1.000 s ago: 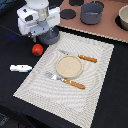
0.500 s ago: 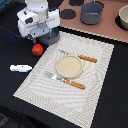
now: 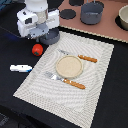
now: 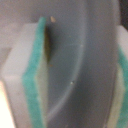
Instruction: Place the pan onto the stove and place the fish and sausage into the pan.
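The pan (image 3: 51,36), small, round and blue-grey, stands on the black table off the placemat's far corner. My gripper (image 3: 45,33) is low over it, and its white body hides part of the pan. In the wrist view the teal-padded fingers (image 4: 35,75) stand wide apart, with the pan's grey surface (image 4: 80,60) filling the gap between them. The red sausage (image 3: 37,49) lies on the table just in front of the pan. The white and blue fish (image 3: 21,68) lies nearer the front. The pinkish-brown stove (image 3: 107,27) lies at the back, on the exterior view's right.
A larger grey pot (image 3: 91,12) stands on the stove, and a pale bowl (image 3: 123,17) stands at its right end. The woven placemat (image 3: 95,95) holds a beige plate (image 3: 69,66), a fork (image 3: 65,80) and a knife (image 3: 80,57) with orange handles.
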### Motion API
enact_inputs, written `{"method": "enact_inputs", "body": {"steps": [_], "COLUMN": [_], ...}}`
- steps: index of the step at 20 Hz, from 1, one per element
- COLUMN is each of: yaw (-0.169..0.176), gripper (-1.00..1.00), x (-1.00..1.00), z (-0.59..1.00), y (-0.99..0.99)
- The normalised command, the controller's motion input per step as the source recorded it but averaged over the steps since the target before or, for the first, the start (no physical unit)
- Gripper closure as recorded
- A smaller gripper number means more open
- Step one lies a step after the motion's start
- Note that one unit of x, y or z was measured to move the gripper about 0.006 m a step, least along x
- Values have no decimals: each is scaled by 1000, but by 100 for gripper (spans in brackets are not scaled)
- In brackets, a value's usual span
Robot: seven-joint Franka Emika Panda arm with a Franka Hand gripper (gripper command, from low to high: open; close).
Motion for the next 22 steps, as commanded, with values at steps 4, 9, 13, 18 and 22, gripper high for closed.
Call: {"method": "enact_inputs", "body": {"steps": [4,9,13,18,22], "yaw": [-25,-42,-35,5,10], "gripper": [100,100,100,100,100], "x": [-11,-3,102,127,374], "z": [211,678,1000,996,705], "y": [-70,-138,-142,-9,445]}}
